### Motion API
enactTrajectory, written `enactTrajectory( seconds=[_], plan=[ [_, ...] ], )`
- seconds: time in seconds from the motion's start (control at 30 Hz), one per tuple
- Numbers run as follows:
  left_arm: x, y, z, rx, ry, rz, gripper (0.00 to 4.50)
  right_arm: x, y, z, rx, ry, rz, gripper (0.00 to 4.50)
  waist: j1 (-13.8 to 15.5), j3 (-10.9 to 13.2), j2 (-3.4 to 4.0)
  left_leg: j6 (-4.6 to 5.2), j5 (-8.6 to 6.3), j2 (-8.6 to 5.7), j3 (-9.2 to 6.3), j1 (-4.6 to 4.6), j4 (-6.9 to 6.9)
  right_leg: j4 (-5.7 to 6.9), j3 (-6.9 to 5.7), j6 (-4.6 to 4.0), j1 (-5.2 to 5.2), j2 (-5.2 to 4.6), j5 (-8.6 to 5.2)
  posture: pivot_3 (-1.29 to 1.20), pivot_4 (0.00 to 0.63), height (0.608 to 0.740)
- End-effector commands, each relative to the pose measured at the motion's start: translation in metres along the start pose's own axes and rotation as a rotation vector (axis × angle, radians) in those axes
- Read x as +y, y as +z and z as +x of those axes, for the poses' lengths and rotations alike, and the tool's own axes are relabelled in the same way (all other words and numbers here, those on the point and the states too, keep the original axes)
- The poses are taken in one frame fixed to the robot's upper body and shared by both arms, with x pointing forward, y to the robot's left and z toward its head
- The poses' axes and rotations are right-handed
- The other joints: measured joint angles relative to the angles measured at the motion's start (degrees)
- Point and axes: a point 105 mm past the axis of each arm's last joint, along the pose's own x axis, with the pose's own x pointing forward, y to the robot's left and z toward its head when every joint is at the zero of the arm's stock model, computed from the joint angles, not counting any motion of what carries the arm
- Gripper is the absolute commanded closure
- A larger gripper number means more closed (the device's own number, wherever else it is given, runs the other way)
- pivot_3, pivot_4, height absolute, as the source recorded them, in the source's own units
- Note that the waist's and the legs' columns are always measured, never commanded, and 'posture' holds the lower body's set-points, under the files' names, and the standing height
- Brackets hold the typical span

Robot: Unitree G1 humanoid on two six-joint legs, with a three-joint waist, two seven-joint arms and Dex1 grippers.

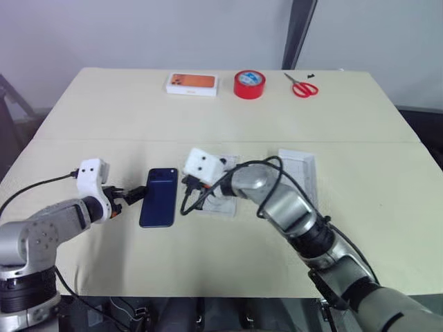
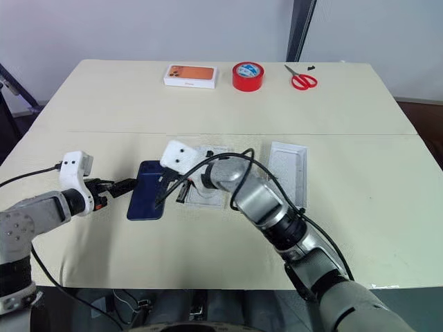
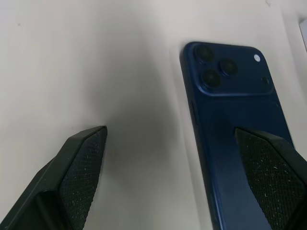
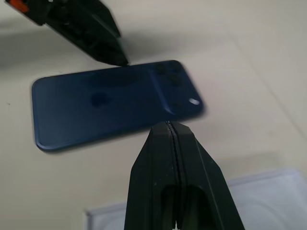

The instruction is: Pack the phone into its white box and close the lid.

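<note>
**Two grippers flank the phone on the table**

Two grippers sit on either side of the phone [image 1: 158, 196], which I see lying flat, back up, on the near-centre part of the beige table [image 1: 104, 124], its camera bump at the far end.

On the phone's left, my left gripper [image 1: 136, 196] has its jaws spread wide. From the left wrist camera one black finger [image 3: 81, 167] stands over bare table and the other overlaps the phone's middle; I cannot tell whether it touches the phone.

My right gripper [image 4: 173, 132] is on the phone's right, jaws pressed fully together with nothing between them. Its tip is just beside the phone's long right edge, near the camera end. Whether it touches the edge I cannot tell.

Just right of the phone, partly under my right wrist, lies a shallow white piece with an oval recess [image 1: 223, 200]. Further right, apart from it, lies a white tray-like piece [image 1: 299, 169], open side up; I cannot tell whether this is the white box or the lid.

Along the far edge of the table, left to right: a white box printed with an orange phone [image 1: 192, 84], a roll of red tape [image 1: 249, 84] and red-handled scissors [image 1: 302, 86].
</note>
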Motion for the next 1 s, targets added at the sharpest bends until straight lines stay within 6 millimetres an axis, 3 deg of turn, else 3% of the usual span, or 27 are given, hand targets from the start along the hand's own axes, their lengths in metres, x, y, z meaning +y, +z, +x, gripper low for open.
enactTrajectory(
  seconds=[0.03, 0.3, 0.5, 0.73, 1.0],
  plan=[
    [-0.009, -0.015, 0.000, 0.106, -0.060, -0.070, 0.07, 0.004, 0.002, 0.012, 0.048, 0.008, -0.089, 4.50, 0.0, 0.0, -0.01, 0.00, 0.00, -0.01, 0.00, 0.00, 0.00, 0.00, 0.00, 0.00, 0.00, -0.02, 0.00, 0.00, 0.150, 0.725],
    [-0.039, -0.036, 0.004, 0.207, -0.251, -0.144, 0.07, 0.015, -0.009, 0.031, 0.153, 0.056, -0.233, 4.50, -0.1, 0.0, 0.03, -0.05, 0.02, -0.01, -0.01, 0.03, 0.00, 0.07, 0.00, 0.00, -0.01, -0.02, 0.00, 0.00, 0.150, 0.725],
    [-0.050, -0.052, 0.006, 0.264, -0.299, -0.171, 0.07, 0.021, -0.004, 0.038, 0.135, 0.076, -0.243, 4.50, -0.1, -0.2, 0.16, -0.06, 0.01, -0.01, -0.01, 0.12, -0.02, 0.06, 0.00, 0.00, 0.06, -0.04, 0.00, 0.00, 0.150, 0.725],
    [-0.064, -0.043, 0.007, 0.214, -0.387, -0.250, 0.07, 0.021, -0.002, 0.039, 0.123, 0.075, -0.240, 4.50, 0.0, -0.6, 0.29, -0.06, 0.01, -0.02, -0.02, 0.18, -0.02, 0.04, 0.00, 0.00, 0.12, -0.06, 0.00, 0.00, 0.150, 0.725],
    [-0.059, -0.034, 0.007, 0.175, -0.384, -0.330, 0.07, 0.019, -0.002, 0.038, 0.118, 0.069, -0.237, 4.50, -0.1, -0.6, 0.26, -0.06, 0.01, -0.05, -0.04, 0.17, -0.02, 0.05, 0.00, 0.00, 0.11, -0.08, 0.00, 0.00, 0.150, 0.725]
  ],
)
